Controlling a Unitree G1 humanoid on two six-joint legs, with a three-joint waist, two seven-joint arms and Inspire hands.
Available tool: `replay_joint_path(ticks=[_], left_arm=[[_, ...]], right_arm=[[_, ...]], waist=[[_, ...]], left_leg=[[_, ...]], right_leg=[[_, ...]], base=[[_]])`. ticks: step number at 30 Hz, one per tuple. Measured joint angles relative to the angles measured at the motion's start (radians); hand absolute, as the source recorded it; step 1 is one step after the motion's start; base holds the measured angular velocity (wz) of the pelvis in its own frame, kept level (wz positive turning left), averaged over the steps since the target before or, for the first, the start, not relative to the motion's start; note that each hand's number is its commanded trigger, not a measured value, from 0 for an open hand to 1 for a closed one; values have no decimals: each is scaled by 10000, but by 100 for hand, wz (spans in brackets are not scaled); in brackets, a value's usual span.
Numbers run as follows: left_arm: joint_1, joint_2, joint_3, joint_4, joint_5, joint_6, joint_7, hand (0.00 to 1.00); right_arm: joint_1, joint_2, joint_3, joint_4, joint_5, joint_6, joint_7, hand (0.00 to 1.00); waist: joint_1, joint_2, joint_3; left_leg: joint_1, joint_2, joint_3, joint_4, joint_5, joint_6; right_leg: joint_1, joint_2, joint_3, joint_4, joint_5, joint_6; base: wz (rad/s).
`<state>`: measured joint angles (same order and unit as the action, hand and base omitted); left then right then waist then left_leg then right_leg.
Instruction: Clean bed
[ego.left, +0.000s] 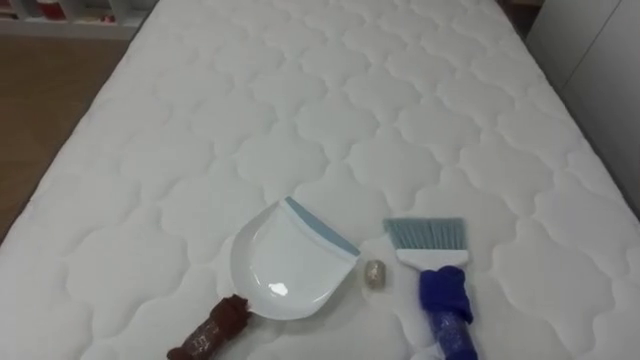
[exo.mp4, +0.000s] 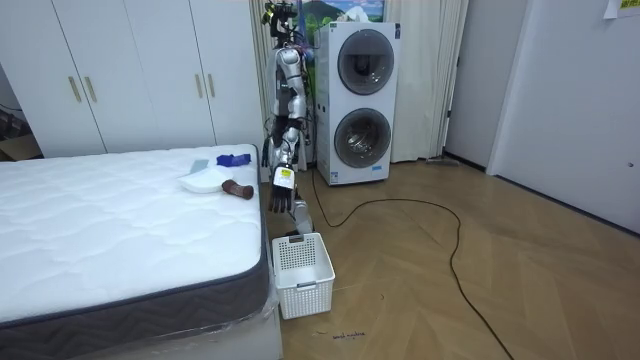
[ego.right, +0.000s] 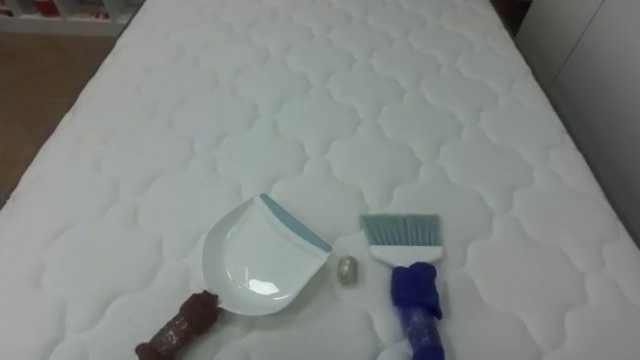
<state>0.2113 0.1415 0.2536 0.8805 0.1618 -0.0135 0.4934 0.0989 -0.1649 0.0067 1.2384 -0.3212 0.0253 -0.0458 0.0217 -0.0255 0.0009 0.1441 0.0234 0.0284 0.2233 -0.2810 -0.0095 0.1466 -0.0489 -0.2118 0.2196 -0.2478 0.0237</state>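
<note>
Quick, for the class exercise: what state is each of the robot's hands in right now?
Left hand: open, hanging empty beside the bed.
Right hand: cannot be told.

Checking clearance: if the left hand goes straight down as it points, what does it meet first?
The left hand would likely meet the white basket on the floor; depth is unclear.

Stacked washer & dryer (exo.mp4: 358, 100) by wall, white wardrobe (exo.mp4: 130, 75) at back, white basket (exo.mp4: 303, 272) on wood floor (exo.mp4: 450, 290).
</note>
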Motion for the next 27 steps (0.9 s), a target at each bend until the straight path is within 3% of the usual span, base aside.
replay_joint_path(ticks=[5,10,14,19,27], left_arm=[[-26,-81,-364,-1216,-2,-979,762,0],[-25,-54,-1218,-1797,9,-1257,1138,0],[-27,68,-2105,-2450,25,-1720,1146,0],[-95,73,-2261,-3011,90,-2287,1145,0],[-240,229,-2680,-3024,297,-2362,1066,0]], right_arm=[[5,-11,-99,-15,71,-276,-64,0],[-13,-10,-92,-13,140,-415,-58,0],[-6,-5,-46,-12,753,-622,-56,0],[9,5,20,-8,1525,-819,-20,0],[-15,4,63,57,1678,-1119,47,0]], waist=[[10,40,-19],[-155,30,-16],[-189,-50,6],[-187,-117,61],[-193,-154,49]], left_leg=[[-92,-14,-86,-6,40,20],[-105,-21,-99,-9,44,23],[-125,-21,-87,-21,56,18],[-157,-19,-55,-31,57,18],[-484,-16,-35,-14,57,19]], right_leg=[[-48,-20,-96,0,0,0],[-50,-25,-115,-1,0,0],[-76,-24,-107,-5,0,0],[-131,-23,-78,-12,1,-1],[-475,-15,10,-18,23,-12]], base=[[7],[0],[0],[-1],[0]])
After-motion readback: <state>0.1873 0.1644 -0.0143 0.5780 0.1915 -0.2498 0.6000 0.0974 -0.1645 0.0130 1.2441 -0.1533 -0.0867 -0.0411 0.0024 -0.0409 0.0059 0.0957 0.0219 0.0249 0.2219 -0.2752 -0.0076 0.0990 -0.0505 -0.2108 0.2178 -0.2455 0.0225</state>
